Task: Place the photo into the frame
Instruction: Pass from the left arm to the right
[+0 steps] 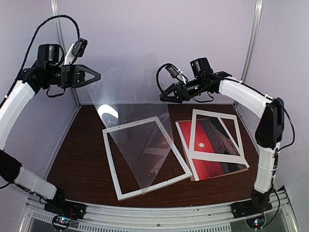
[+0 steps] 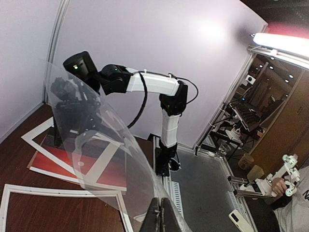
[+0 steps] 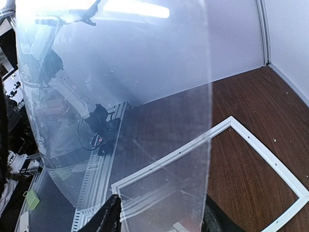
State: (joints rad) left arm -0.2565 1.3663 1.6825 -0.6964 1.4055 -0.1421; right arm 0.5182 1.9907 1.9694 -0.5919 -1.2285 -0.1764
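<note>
Looking from the top external camera, you see the frame [image 1: 112,164] lying flat on the desk [image 1: 82,145]. The photo [image 1: 198,133] lies just right of the frame, apart from it, under a white mat [image 1: 214,114]. A clear sheet [image 1: 140,111] stands tilted above the frame, its low corner inside the frame's opening. The left claw [image 1: 94,76] is up and to the left of the frame, at the sheet's upper left edge. The right claw [image 1: 165,96] is above the frame's far right corner, at the sheet's right edge.

In the left wrist view, the left claw [image 2: 159,217] is pressed closed on the edge of the clear sheet [image 2: 106,145], which bows away from it. Through the sheet you see the photo [image 2: 63,164] beyond the frame [image 2: 48,189], with the right arm [image 2: 154,84] above them.

In the right wrist view, the right claw [image 3: 161,220] is parted, the clear sheet [image 3: 120,96] between its fingers. The sheet's edge runs between them, and you cannot tell whether either pad touches it. The frame [image 3: 265,159] lies below on the desk [image 3: 260,111], partly seen through the sheet.
</note>
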